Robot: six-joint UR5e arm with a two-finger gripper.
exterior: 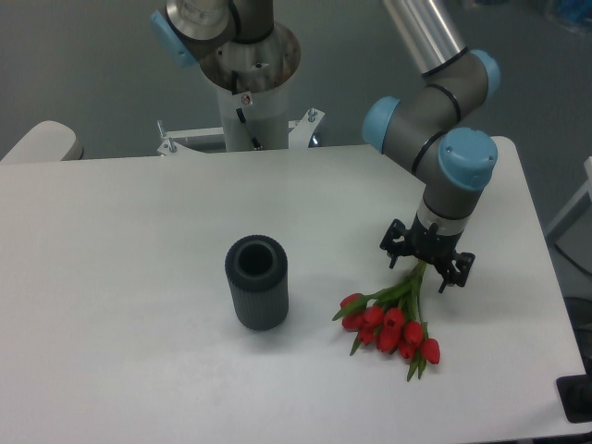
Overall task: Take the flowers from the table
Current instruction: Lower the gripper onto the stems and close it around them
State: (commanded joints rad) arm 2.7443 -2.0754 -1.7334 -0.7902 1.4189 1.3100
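On my feed the flowers (393,326) lie flat on the table (129,250), towards its right side and a little nearer the front edge than the back. The red heads cluster at the lower end of the bunch, fanned out in a rough row, and the green stems and leaves run up and to the right from them, narrowing as they go. I cannot make out a band on the stems at this size.

The tool (425,271) sits right at the upper end of those stems, pointing down at the table. Its black fingers (400,251) are spread to either side with the stem tips showing between them — so I read it as parted rather than clamped, and I cannot tell whether either finger is touching the stems. The blooms all rest on the tabletop; nothing of the bunch looks lifted.

Above the tool the arm's wrist (458,166) rises in grey with light-blue caps, and a silver link slopes away to the upper left, out of view at the top.

To the left of the bunch, well apart from it, a dark grey ribbed vase (256,281) stands upright with its open mouth facing up. Behind the table, at the back edge — the arm's white base column (248,97) is bolted to a bracket.
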